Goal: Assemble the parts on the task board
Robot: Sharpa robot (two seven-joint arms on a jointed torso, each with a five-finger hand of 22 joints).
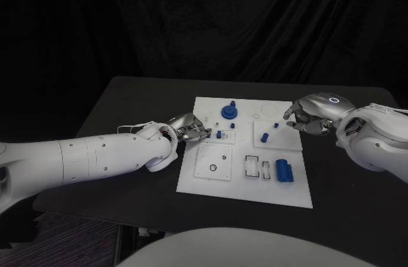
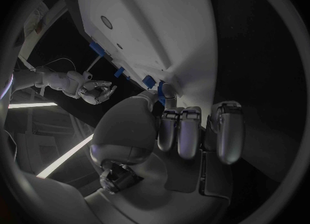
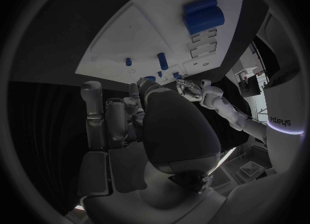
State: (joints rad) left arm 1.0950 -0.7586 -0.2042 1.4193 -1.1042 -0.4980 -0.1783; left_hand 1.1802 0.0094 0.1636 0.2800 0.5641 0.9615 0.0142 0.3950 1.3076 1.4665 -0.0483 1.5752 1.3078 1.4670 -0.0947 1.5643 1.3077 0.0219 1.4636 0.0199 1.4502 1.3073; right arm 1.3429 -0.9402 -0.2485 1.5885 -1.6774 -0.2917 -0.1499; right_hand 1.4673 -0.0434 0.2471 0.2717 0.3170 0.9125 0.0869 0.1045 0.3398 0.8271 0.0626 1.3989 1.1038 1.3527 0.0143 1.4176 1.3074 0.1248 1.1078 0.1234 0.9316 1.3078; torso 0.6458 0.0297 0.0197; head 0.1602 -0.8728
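Left hand (image 1: pixel 190 127) curled, holding small blue piece, at task board (image 1: pixel 242 184) left edge | right hand (image 1: pixel 309 116) curled, empty, over right edge

The right hand (image 3: pixel 139 126) hangs over the black table (image 3: pixel 77 38), silver fingers (image 3: pixel 93 115) curled, nothing visibly held. Beyond lies the white rectangular task board (image 3: pixel 161 22), with two blue cylinders (image 3: pixel 203 13) side by side, a small upright blue peg (image 3: pixel 163 60) and a smaller blue stub (image 3: pixel 128 62). The left hand (image 3: pixel 188 88) sits at the board's left edge.

White arms (image 1: pixel 94 155), silver robot hand (image 1: pixel 310 116), thin wrist cable (image 1: pixel 132 126)
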